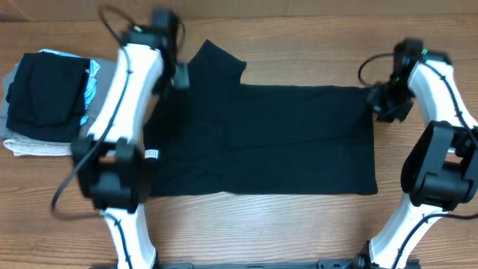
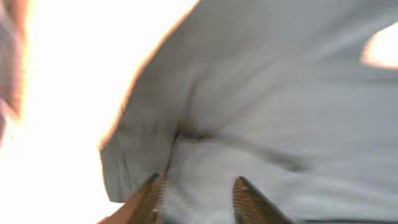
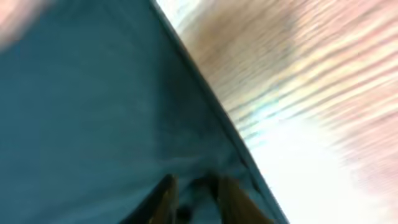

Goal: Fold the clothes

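Where the T-shirt lies, its label looks unreadable.

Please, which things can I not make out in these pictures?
Left wrist view: glare and blur; whether the left pincer holds the black T-shirt is unclear.
Right wrist view: blur; the same doubt for the right pincer.
Overhead: the left arm covers part of the T-shirt.

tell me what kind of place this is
Probably a robot lab bench, not a home: a left arm and a right arm mounted at a wooden table, a black T-shirt spread flat between them, and folded garments stacked beside.
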`<state>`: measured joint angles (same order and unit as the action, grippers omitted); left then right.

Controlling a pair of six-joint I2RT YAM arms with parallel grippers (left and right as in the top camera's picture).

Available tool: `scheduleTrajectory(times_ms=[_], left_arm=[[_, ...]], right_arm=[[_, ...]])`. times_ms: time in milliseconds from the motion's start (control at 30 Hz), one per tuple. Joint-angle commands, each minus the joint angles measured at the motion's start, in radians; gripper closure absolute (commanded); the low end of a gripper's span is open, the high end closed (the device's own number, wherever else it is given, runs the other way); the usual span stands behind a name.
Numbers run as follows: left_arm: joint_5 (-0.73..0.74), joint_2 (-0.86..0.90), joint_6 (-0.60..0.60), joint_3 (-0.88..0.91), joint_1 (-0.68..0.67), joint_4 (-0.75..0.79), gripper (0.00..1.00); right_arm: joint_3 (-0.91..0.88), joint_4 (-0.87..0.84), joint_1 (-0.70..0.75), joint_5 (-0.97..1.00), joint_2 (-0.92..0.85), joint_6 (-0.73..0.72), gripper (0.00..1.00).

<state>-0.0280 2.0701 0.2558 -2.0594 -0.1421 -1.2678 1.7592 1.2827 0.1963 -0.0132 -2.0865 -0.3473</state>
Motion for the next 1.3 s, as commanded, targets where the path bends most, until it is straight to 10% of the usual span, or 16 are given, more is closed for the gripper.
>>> scheduleTrajectory(times_ms=[0, 200, 1267], left_arm=[[0.106, -0.109, -0.105, -0.180, 0.002, -0.013, 0.43], [0.124, -0.053, -0.195, -0.243, 0.002, 0.099, 0.35], [0.129, 0.618, -0.425, -0.242, -0.031, 0.724, 0.41]], right_arm=[[0.167, 0.074, -0.003, 0.008, 0.028, 0.037, 0.62], [0.316, 0.164, -0.003, 0.008, 0.028, 0.038, 0.27], [0.225, -0.027, -0.006, 0.012, 0.008, 0.140, 0.28]])
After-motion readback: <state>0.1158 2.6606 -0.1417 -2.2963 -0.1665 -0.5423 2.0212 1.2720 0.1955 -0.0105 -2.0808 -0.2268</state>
